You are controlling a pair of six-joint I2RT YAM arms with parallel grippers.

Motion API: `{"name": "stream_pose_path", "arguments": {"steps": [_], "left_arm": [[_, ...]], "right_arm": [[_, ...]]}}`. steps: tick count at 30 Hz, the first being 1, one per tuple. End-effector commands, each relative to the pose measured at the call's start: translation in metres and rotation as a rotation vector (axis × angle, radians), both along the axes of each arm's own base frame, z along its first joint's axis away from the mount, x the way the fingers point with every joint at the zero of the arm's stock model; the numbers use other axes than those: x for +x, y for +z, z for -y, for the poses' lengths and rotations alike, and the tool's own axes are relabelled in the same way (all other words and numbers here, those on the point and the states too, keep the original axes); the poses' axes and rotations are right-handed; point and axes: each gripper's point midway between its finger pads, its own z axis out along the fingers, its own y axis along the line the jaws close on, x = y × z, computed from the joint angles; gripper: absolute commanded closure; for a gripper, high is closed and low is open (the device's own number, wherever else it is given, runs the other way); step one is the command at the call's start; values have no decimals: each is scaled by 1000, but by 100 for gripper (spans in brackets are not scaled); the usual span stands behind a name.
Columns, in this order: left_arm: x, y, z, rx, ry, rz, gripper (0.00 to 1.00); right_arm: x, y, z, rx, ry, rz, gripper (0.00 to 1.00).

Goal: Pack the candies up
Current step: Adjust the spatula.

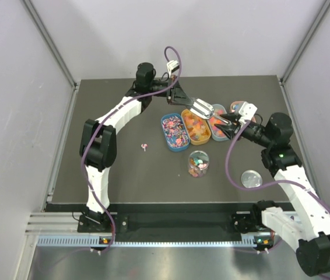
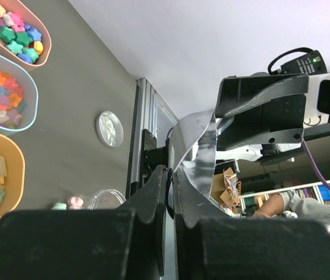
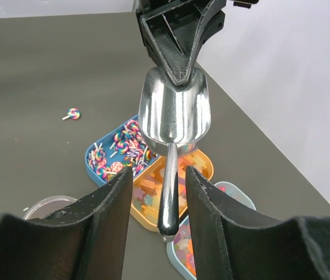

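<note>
Scoop [image 3: 175,111] shared above our trays [image 3: 89,163]
Nearest us, the jar [image 1: 199,174] holds some candies [image 1: 197,158]; beyond, more fill the trays. Above them our right gripper [image 3: 159,174] stands spread around the scoop handle, our left gripper [image 3: 179,70] pinching its bowl.

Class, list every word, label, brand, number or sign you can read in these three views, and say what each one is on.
Readable text: none. The scoop, trays, jar and lid show no legible print.
Too blurred to read: any print on the brown packet in the background of the left wrist view.
</note>
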Motion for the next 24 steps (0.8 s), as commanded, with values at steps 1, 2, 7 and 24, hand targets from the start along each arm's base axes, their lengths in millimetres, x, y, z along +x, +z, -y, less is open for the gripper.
{"name": "stream_pose_path", "arguments": {"steps": [1, 2, 7, 24], "left_arm": [[-5, 23, -1, -42, -32, 108, 100], [-5, 22, -1, -41, -32, 107, 100], [-7, 21, -1, -38, -35, 103, 100], [-5, 19, 2, -38, -41, 103, 100]], "right_arm": [[5, 7, -4, -1, 10, 61, 59], [5, 8, -4, 2, 7, 66, 59], [11, 11, -4, 20, -1, 71, 60], [14, 13, -8, 39, 10, 70, 72]]}}
